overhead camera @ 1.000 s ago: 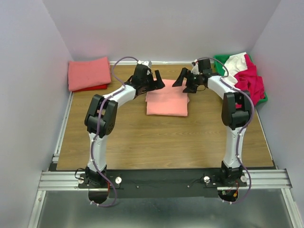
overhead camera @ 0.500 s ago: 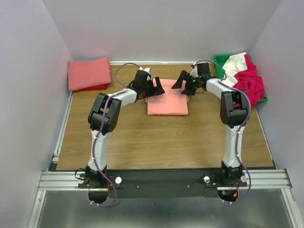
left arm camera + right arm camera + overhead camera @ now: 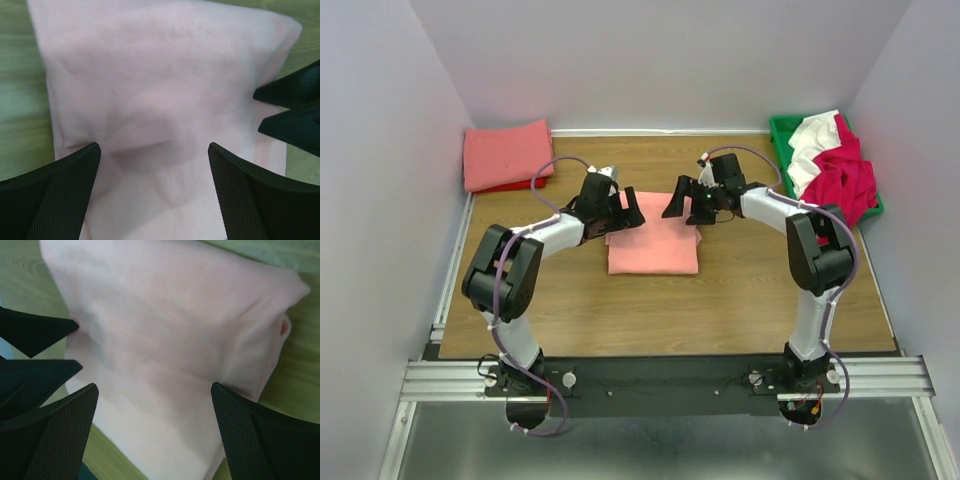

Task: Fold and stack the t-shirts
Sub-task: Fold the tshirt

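Your left gripper (image 3: pixel 628 212) and right gripper (image 3: pixel 682 210) both have fingers apart, and the folded salmon t-shirt (image 3: pixel 653 248) lies directly beneath them. Press both corners evenly, or it will likely bunch.

Right claw (image 3: pixel 154 389) spread wide; folded t-shirt (image 3: pixel 170 325) beneath
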Available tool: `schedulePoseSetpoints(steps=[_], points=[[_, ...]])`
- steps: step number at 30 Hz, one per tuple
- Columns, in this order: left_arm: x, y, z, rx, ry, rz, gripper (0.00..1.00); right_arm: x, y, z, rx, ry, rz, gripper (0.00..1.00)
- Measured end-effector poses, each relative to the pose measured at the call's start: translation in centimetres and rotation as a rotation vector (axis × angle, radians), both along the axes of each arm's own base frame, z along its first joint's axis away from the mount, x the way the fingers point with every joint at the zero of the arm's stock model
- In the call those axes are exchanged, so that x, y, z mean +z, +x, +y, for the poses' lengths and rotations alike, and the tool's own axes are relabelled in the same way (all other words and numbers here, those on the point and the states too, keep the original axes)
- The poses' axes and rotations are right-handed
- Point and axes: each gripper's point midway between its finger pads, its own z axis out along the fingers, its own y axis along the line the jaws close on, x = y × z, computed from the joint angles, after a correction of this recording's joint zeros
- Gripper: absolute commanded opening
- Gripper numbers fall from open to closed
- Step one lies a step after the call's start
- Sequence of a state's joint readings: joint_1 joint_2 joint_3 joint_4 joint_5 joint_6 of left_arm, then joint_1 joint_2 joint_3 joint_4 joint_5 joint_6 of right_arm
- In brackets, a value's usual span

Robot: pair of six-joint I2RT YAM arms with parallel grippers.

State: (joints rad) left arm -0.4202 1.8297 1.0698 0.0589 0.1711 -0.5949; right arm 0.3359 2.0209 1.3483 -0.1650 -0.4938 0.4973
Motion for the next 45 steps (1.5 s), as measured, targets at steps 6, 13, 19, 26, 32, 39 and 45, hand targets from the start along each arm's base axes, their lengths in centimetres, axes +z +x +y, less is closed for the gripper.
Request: schedulePoseSetpoints(steps=[6,13,19,26,32,39,45], points=[[3.7,-1.7,1.7,0.05,-0.008,-0.064,0.98,5.6,-2.1,-0.2,-0.001,0.011,-0.085,1.0],[3.9,-2.2,3.3,0.122,0.027,-0.073,0.98,10.3,-5.0,-3.1,-0.107,-0.007,-0.198,1.0],[0.7,-2.5,4.1,0.155,0.082,0.0,0.98,11.4,-8.4,-5.7,-0.199,-0.019,-0.237,1.0],[-1.5,-1.3,4.2,0.173,0.137,0.048,0.98,10.7,-10.3,-6.1,-0.196,-0.008,-0.215,1.0],[-2.1,-0.1,3.7,0.184,0.193,0.042,0.93,10.2,-11.0,-6.0,-0.178,0.0,-0.198,1.0],[-2.7,0.6,2.3,0.198,0.304,0.034,0.8,10.7,-11.3,-5.8,-0.161,0.013,-0.208,1.0],[-3.0,1.4,1.2,0.207,0.344,0.02,0.45,10.3,-11.6,-5.9,-0.154,0.009,-0.203,1.0]])
